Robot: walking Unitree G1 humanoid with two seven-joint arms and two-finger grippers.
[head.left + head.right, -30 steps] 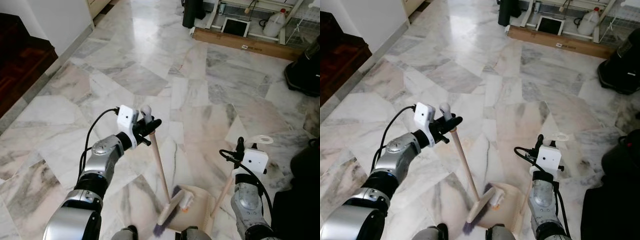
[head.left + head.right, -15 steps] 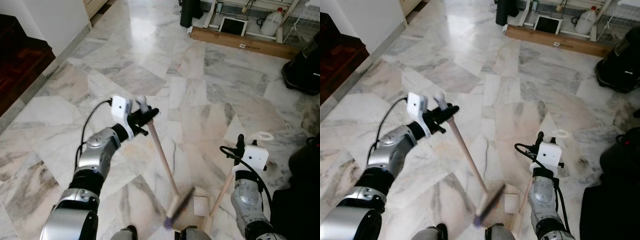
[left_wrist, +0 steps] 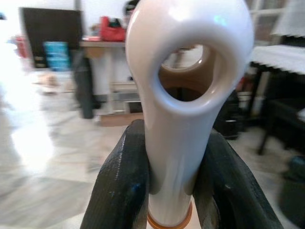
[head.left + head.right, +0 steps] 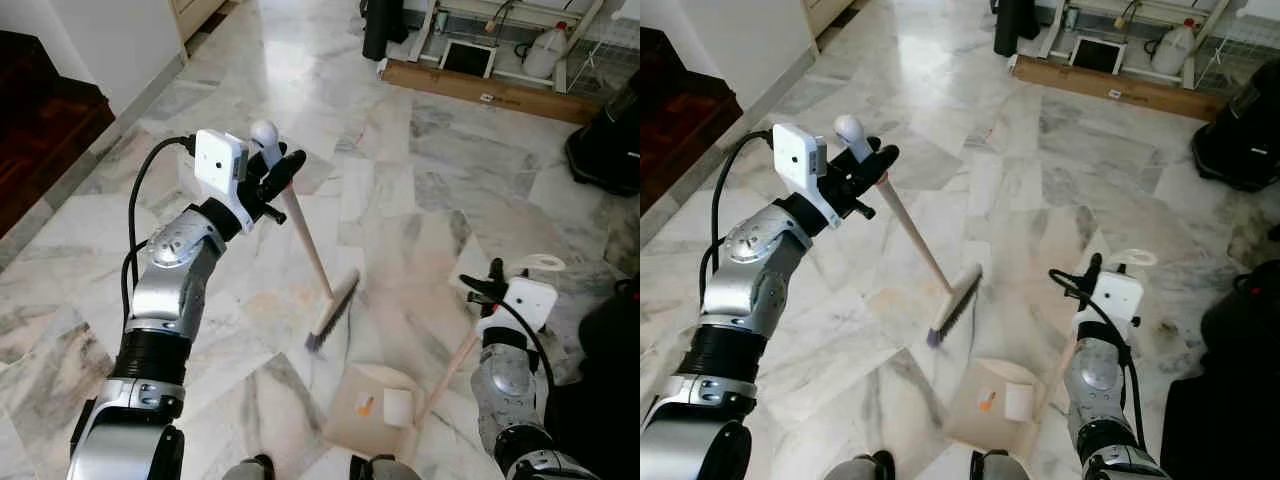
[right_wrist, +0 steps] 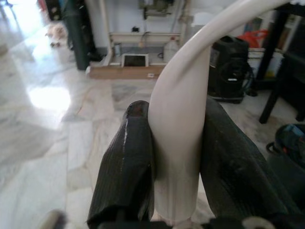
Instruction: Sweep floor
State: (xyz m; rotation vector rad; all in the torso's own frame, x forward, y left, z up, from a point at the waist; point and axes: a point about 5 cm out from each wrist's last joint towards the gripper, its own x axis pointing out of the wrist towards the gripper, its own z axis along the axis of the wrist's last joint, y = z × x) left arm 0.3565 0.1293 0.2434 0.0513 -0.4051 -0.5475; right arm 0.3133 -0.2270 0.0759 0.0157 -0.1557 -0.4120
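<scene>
Meanwhile, left end effector (image 4: 268, 172) pinching broom (image 4: 300, 235), right end effector (image 4: 488, 283) clamping dustpan (image 4: 385, 405), seemingly open marble floor (image 4: 420, 190) ahead.

— What's the robot built like?
— Silver jointed arms with black bands; a white camera box on each wrist, black cable looping off it.
— And the ends?
— The left gripper (image 4: 268, 172) and right gripper (image 4: 492, 283) have long, matte black fingers (image 3: 125, 183).

Grey-veined white marble floor (image 4: 420, 170), pale wood broom (image 4: 310, 255), beige dustpan (image 4: 375, 405), black-fingered left end effector (image 4: 272, 178)
</scene>
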